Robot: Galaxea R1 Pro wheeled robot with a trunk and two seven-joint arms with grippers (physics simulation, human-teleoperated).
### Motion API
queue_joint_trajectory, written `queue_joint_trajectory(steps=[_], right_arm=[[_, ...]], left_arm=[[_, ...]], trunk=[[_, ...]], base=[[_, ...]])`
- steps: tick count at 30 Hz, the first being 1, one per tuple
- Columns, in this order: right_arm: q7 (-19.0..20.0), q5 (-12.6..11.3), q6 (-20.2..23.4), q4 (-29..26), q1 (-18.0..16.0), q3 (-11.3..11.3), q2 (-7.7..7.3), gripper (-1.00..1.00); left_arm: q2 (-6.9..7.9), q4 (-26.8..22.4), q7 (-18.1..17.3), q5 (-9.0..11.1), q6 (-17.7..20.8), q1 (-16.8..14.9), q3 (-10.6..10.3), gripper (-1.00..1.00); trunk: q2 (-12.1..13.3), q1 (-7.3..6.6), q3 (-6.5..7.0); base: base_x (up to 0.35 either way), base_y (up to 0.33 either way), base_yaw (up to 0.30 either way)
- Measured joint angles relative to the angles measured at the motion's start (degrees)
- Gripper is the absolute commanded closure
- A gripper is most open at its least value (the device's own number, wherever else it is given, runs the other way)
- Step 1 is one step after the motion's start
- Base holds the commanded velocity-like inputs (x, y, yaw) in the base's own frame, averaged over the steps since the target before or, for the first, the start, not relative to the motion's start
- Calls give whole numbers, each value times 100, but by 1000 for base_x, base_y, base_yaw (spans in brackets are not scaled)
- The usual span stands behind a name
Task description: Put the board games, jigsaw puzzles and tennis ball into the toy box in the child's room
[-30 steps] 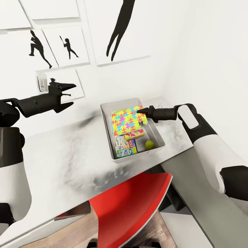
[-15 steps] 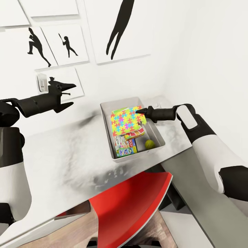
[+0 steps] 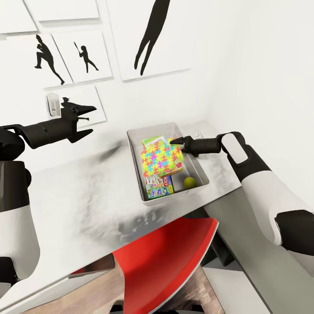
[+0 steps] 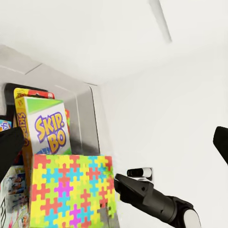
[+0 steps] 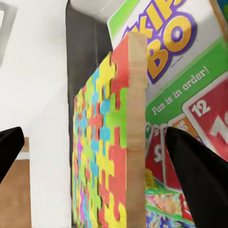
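Observation:
The toy box stands at the far right of the table. A jigsaw puzzle lies on top of the board games inside it. The SKIP-BO box peeks out behind the puzzle and other printed boxes in front. The tennis ball rests in the box's near right corner. My right gripper hovers open at the puzzle's far right corner; in the right wrist view the puzzle sits edge-on between the spread fingers, over SKIP-BO. My left gripper hangs open above the table's left part. The left wrist view shows the puzzle and SKIP-BO.
A red chair is tucked under the table's front edge. The darker grey wing runs along the right under my right arm. White walls with silhouette pictures close in behind and to the right of the box.
The puzzle has dropped from the right gripper's tips and settled lower on the stack in the box. The right gripper has shifted slightly left. The left arm has stayed still.

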Motion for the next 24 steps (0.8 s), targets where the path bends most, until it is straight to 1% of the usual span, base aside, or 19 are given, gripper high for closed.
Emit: queue_joint_trajectory(steps=[18, 24], right_arm=[[-71, 2, -1, -9, -15, -13, 2, -100], [-72, 3, -2, -301, -15, -22, -23, -100]], left_arm=[[0, 0, 0, 0, 0, -4, 4, -100], [0, 0, 0, -6, -5, -1, 0, -100]], trunk=[[0, 0, 0], [0, 0, 0]], base=[[0, 0, 0], [0, 0, 0]])
